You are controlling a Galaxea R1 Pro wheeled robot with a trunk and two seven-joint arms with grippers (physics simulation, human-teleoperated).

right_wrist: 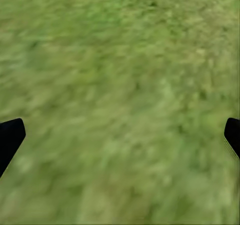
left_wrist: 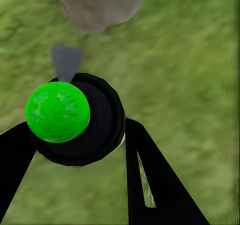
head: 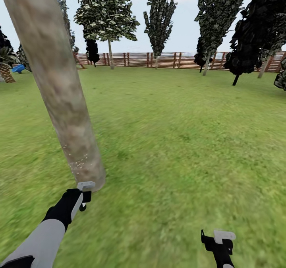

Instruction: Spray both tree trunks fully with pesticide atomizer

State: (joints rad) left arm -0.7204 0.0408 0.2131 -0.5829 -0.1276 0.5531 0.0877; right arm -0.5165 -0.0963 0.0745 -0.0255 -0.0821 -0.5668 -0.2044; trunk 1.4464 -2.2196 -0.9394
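My left gripper [head: 85, 196] sits low at the foot of the tree trunk [head: 59, 85], its pale tip almost against the bark where the trunk meets the grass. From the left wrist camera I see its two dark fingers [left_wrist: 160, 185] closed on the pesticide atomizer [left_wrist: 82, 120], a round black body clamped between them with a bright green ball on its top and a small grey nozzle pointing toward the base of the trunk [left_wrist: 97, 5]. The atomizer is off the floor [head: 178, 148] and held just short of the trunk, nozzle facing it.

On the trunk, just above the gripper, I can make out the pesticide [head: 79, 162] as fine pale specks dusted across the lower bark; higher up the column looks bare, mottled grey-tan. The trunk leans up and out of the head view at the top left.

My right gripper [head: 216, 240] hangs low on the right, well away from the trunk, over plain grass. In the right wrist camera its fingertips [right_wrist: 10, 137] stand wide apart at the two edges of the picture with nothing between them but blurry green ground.

Farther out, the lawn runs to a brown slatted fence [head: 167, 60], with more trees [head: 107, 17] standing before it, dark ones on the right.
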